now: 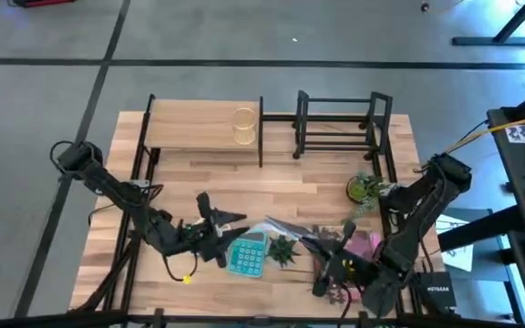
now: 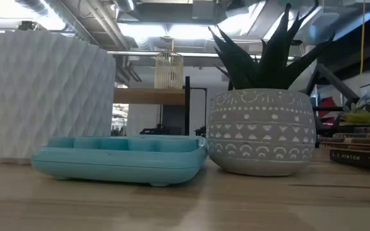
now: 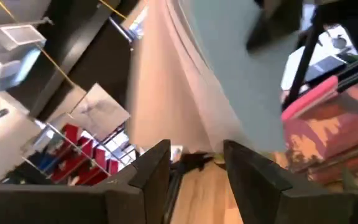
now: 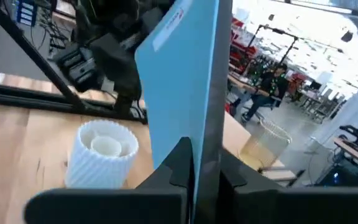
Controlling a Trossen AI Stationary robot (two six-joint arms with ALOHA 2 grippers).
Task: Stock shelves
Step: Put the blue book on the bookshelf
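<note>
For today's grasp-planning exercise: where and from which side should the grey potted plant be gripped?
Grip the pot across its round wall, below the rim, coming in level from the side: it stands upright and spiky leaves crowd the top. The left pincer is open; the right pincer holds a blue book.

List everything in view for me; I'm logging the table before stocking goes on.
wood-board shelf: one, light wood, far left
wire basket: one, gold, on that shelf
black rack: one, far right
small plant: one, green, before the rack
teal calculator: one, front centre
potted plant: one, grey patterned pot, beside the calculator
ribbed vase: one, white
books: stack, pink on top, front right
blue book: one, clamped
left gripper: open, by the calculator
right gripper: shut on the book
</note>
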